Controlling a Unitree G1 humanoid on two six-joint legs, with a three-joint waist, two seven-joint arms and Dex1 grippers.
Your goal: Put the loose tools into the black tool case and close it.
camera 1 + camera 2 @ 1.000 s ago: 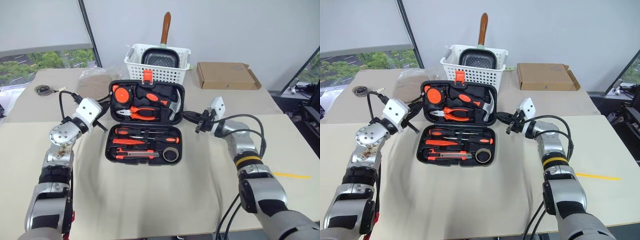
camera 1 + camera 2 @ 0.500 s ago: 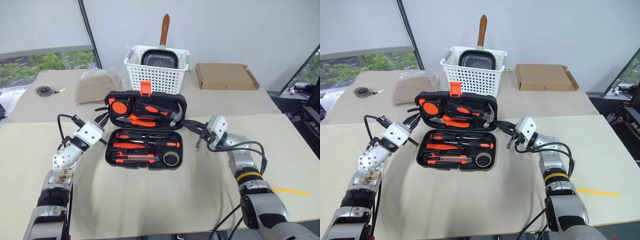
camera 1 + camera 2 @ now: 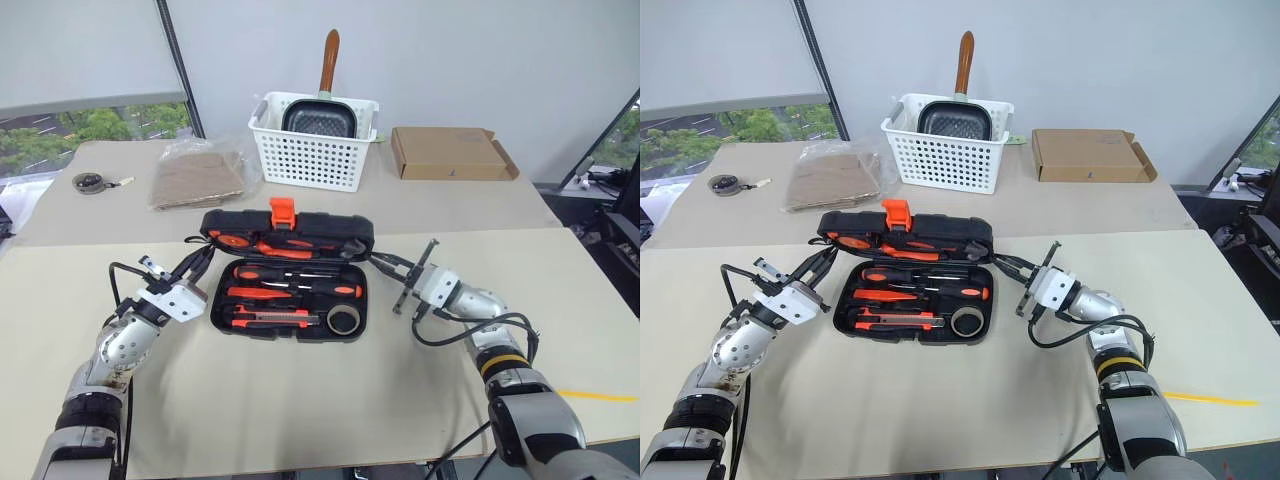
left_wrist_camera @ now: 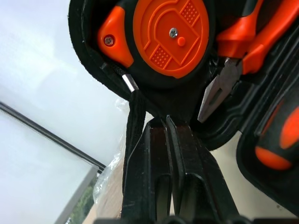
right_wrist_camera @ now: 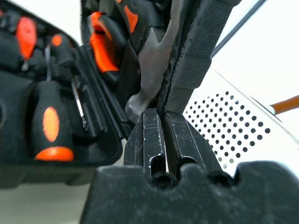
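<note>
Fingers of both grippers are pressed together, the left gripper [image 3: 203, 257] against the lid's left end, the right gripper [image 3: 388, 262] against its right end. Between them the black tool case [image 3: 290, 312] lies long side across the table, near its middle, lid half lowered. Its tray holds screwdrivers [image 3: 290, 272], knife [image 3: 272, 318] and tape roll [image 3: 343, 319]; pliers [image 4: 233, 70] and hammer [image 5: 149, 79] sit in the lid.

Pale beige tables [image 3: 300, 400] before a plain white wall [image 3: 480, 60], window [image 3: 80, 125] with greenery at left.

Left end effector [image 3: 196, 262] and right end effector [image 3: 385, 262] both closed, arms low.
</note>
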